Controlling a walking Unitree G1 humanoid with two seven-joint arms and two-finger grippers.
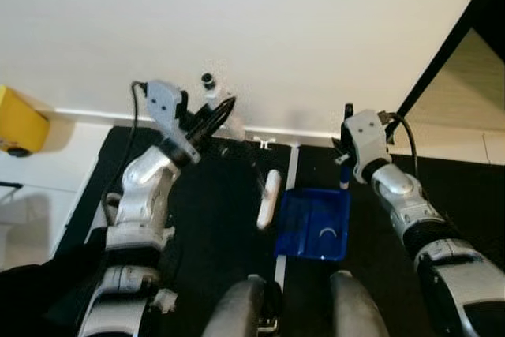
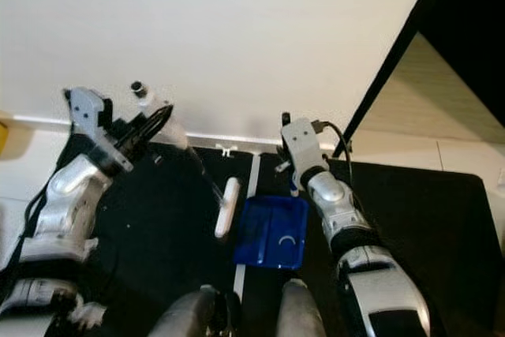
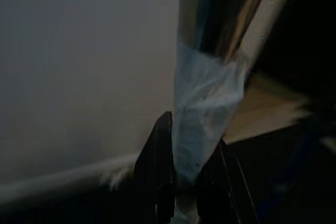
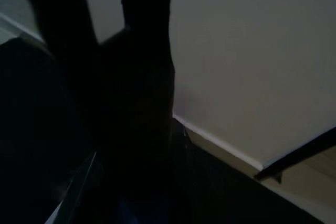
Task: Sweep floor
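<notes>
My left gripper point(image 1: 219, 114) is raised near the wall and shut on the broom handle point(image 3: 205, 114), a silver tube wrapped in pale tape. The stick slants down to the white broom head point(image 1: 269, 199), which rests on the black mat just left of the blue dustpan point(image 1: 316, 222). A small white curved scrap point(image 1: 327, 232) lies in the pan. My right gripper point(image 1: 346, 162) sits at the pan's far edge, shut on its upright blue handle point(image 1: 345, 179). The right wrist view is mostly dark, with the fingers in silhouette.
The white wall and its baseboard point(image 1: 300, 133) stand close ahead. A small white bit point(image 1: 264, 144) lies by the baseboard. A yellow object point(image 1: 20, 124) sits at the left. A dark door frame point(image 1: 450, 45) and pale tiles point(image 1: 465, 147) are at the right. My knees point(image 1: 237, 305) show below.
</notes>
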